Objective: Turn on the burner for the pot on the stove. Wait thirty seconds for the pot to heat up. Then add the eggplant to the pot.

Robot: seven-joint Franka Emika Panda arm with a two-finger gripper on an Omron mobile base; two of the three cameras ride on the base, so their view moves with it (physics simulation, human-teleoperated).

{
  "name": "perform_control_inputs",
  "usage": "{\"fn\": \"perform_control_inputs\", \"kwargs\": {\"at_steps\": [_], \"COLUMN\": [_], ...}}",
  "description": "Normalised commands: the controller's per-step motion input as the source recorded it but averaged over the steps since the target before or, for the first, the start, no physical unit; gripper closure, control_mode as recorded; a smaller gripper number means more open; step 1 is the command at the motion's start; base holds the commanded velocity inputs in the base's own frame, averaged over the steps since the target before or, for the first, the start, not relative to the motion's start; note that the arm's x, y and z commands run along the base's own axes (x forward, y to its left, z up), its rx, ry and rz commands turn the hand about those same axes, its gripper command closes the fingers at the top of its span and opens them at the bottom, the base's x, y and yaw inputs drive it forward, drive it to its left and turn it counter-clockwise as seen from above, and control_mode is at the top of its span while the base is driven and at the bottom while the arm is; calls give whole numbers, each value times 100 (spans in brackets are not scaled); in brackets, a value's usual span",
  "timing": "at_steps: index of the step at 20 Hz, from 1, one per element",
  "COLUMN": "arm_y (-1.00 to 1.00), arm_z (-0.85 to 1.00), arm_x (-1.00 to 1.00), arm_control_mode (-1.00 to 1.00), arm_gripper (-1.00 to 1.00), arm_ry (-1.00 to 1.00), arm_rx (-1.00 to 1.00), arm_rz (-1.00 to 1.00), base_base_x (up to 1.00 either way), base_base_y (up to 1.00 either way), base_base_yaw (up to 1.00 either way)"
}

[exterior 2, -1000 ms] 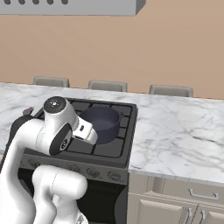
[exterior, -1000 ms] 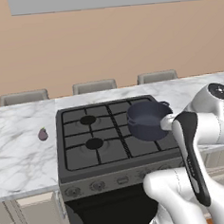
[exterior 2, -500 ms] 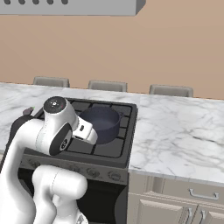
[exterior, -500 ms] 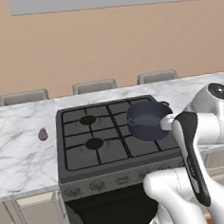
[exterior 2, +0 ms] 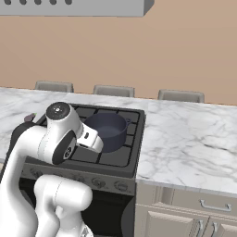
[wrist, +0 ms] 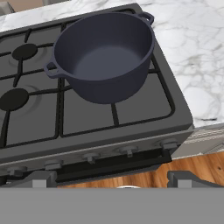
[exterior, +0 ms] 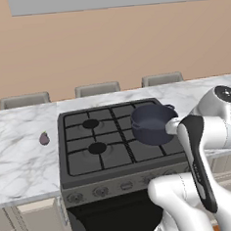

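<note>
Fingertips [wrist: 183, 177] of the claw are sitting wide apart at the frame's bottom, gripping nothing, facing the stove's knob row [wrist: 127, 151]. Centre frame, the pot [wrist: 103, 52] is sitting on the grate; the eggplant [exterior: 44, 138] is out of frame. Turning a neighbouring knob risks lighting the wrong burner.

Even flat rendered light, soft faint shadows, no glare, sharp throughout.

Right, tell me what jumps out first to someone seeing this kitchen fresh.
The dark blue-grey pot draws the eye first: it stands empty on the right side of the stove, on the black grates. Next comes the tiny purple eggplant, lying alone on the marble counter left of the stove.
</note>
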Motion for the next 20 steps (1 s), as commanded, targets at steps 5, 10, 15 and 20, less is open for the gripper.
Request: {"fn": "perform_control_inputs", "kwargs": {"at_steps": [5, 10, 15, 20], "arm_y": [0, 0, 0, 0], "arm_z": [0, 0, 0, 0], "arm_x": [0, 0, 0, 0], "arm_control_mode": [-100, -100, -100, -100], "arm_gripper": [-100, -100, -100, -100], "arm_ry": [0, 0, 0, 0], "arm_rx": [0, 0, 0, 0], "arm_rz": [0, 0, 0, 0], "base_base_x": [0, 0, 0, 0], "base_base_y": [0, 0, 0, 0], "base_base_yaw": [0, 0, 0, 0]}}
